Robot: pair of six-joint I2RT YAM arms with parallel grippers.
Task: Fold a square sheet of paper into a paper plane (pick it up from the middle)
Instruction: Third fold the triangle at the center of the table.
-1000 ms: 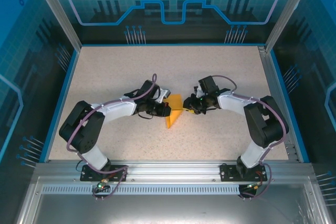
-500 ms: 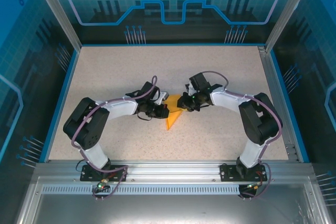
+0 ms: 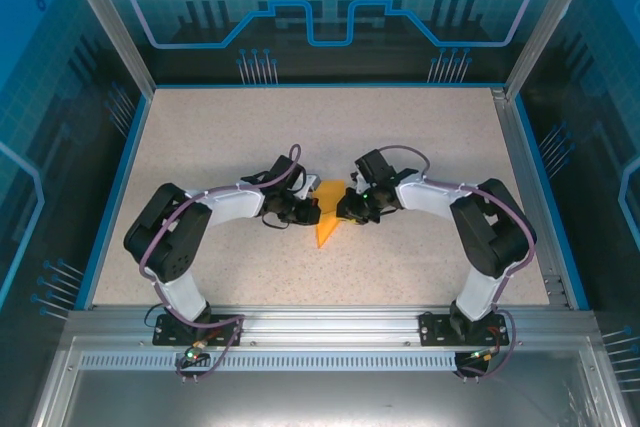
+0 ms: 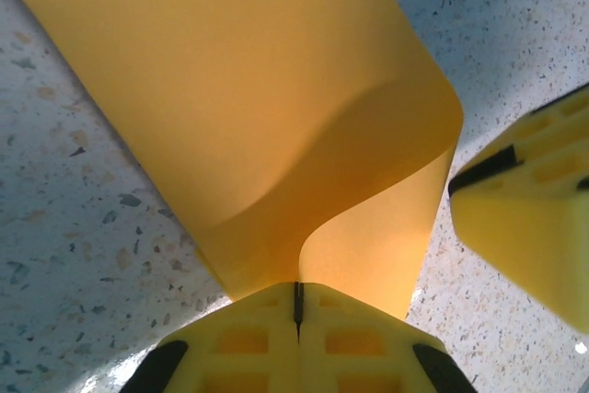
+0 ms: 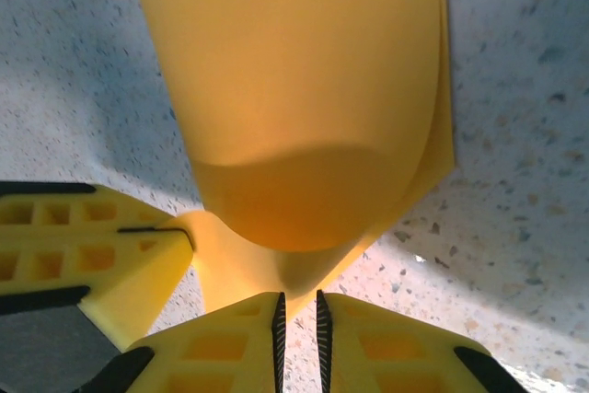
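Over the last second the right pincer (image 3: pixel 345 209) had swung in leftward across the speckled tabletop (image 3: pixel 420 137) until it sat just beside the left pincer (image 3: pixel 308 210), with the orange-yellow sheet of paper (image 3: pixel 327 222) squeezed between them at the middle of the tabletop. From above, the sheet showed as a narrower wedge than before, its point aimed at the near edge. The left pincer was fully closed and pinched one edge of the sheet; in its wrist view the paper rose from the closed tips in a soft, bowed loop, not a flat layer. The right pincer had narrowed to a thin slit. In its own view the rounded fold of the paper came down to meet its fingertips (image 5: pixel 386 338), but whether it actually gripped the paper could not be told. Judged from this, the two sides had been brought together for a lengthwise fold, yet the bend remained curved and uncreased, so pressing it flat was probably the step in hand.
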